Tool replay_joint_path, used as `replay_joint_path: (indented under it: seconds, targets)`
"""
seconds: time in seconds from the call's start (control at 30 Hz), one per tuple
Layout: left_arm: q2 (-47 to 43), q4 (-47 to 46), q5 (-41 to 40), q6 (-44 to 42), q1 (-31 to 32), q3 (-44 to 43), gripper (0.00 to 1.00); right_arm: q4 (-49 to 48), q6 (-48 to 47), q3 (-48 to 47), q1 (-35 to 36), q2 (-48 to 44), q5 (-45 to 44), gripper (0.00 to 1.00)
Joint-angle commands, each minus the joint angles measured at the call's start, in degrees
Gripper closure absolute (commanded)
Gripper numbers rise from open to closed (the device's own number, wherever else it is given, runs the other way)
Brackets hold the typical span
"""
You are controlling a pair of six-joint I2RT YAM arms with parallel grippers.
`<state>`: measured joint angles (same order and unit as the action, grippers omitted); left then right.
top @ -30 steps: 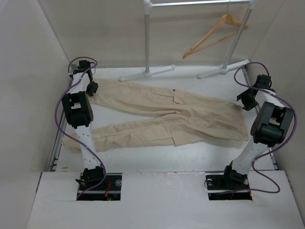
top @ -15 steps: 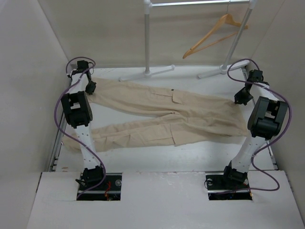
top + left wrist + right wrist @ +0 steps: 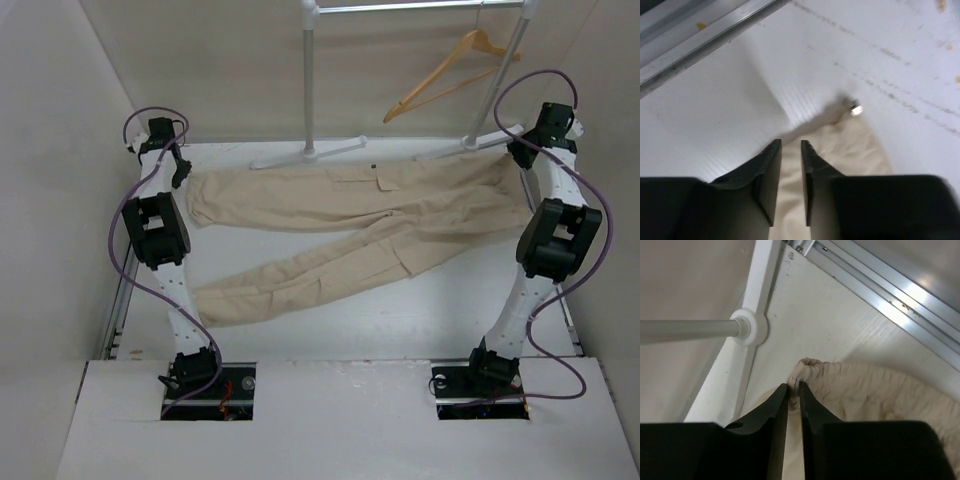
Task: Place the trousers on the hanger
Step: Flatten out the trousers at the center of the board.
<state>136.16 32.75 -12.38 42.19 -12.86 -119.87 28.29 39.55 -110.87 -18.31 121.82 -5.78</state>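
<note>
Beige trousers (image 3: 350, 205) lie spread across the table, waist at the right, legs running left. The tan wooden hanger (image 3: 452, 72) hangs on the white rack's top bar at the back right. My left gripper (image 3: 181, 172) is at the far left, slightly open just off the hem of the upper leg (image 3: 840, 150); cloth lies beyond the narrow gap between the fingers (image 3: 771, 172). My right gripper (image 3: 520, 150) is at the far right, shut on a bunched corner of the elastic waistband (image 3: 812, 370), close to the rack's foot (image 3: 752, 322).
The white rack's upright pole (image 3: 309, 80) and its two feet (image 3: 305, 155) stand at the back of the table. A metal rail (image 3: 880, 285) runs along the table's edge beside the waistband. Enclosure walls close in on both sides.
Both grippers moved toward the back of the table, the right one dragging the trousers with it. The waist rose toward the rack foot and the upper leg pulled straight; the lower leg now trails diagonally.
</note>
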Motion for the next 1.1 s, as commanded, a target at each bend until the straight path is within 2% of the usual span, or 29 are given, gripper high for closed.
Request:
replay_joint_path:
  seconds: [0.0, 0.1, 0.23, 0.3, 0.4, 0.47, 0.53, 0.63, 0.67, 0.83, 1.07]
  targets:
    - [-3.4, -1.1, 0.2, 0.0, 0.9, -4.2, 0.69, -1.5, 2.7, -2.4, 0.8, 1.2, 1.1, 0.63]
    - [-9.2, -1.2, 2.6, 0.1, 1.4, 1.5, 0.5, 2.5, 1.9, 3.3, 3.3, -4.8, -1.2, 0.45]
    - [-25.8, -5.9, 2.9, 0.3, 3.1, 23.7, 0.48, -2.9, -2.0, 22.4, 10.5, -19.0, -4.6, 0.41]
    - [-32.9, -7.7, 3.0, 0.4, 3.9, 34.4, 0.47, -3.5, -2.5, 28.8, 14.5, -23.5, -4.8, 0.54]
    - [-39.7, -7.5, 5.1, -0.3, 5.4, 46.1, 0.49, -2.3, -4.0, 34.0, 22.7, -26.1, -2.7, 0.86]
    - [-42.9, -7.4, 7.0, -1.1, 7.6, 51.9, 0.5, -0.2, -4.5, 35.5, 27.7, -27.3, -3.0, 0.89]
    - [-45.6, -6.7, 7.3, -2.1, 10.6, 55.6, 0.5, 2.3, -5.1, 36.2, 31.6, -27.9, -4.2, 0.8]
    - [-48.7, -6.2, 6.9, -4.0, 15.3, 59.0, 0.49, 5.1, -7.0, 37.1, 35.5, -28.0, -6.7, 0.49]
    - [-49.2, -6.1, 6.8, -4.5, 16.3, 59.6, 0.49, 5.8, -7.3, 37.3, 36.2, -27.9, -7.3, 0.46]
    - [-51.4, -6.7, 5.4, -5.6, 21.5, 64.1, 0.48, 10.2, -7.6, 34.9, 39.3, -25.3, -11.6, 0.4]
    - [-51.4, -8.7, 4.5, -5.8, 25.4, 65.5, 0.48, 15.9, -7.8, 28.5, 40.8, -18.0, -16.3, 0.39]
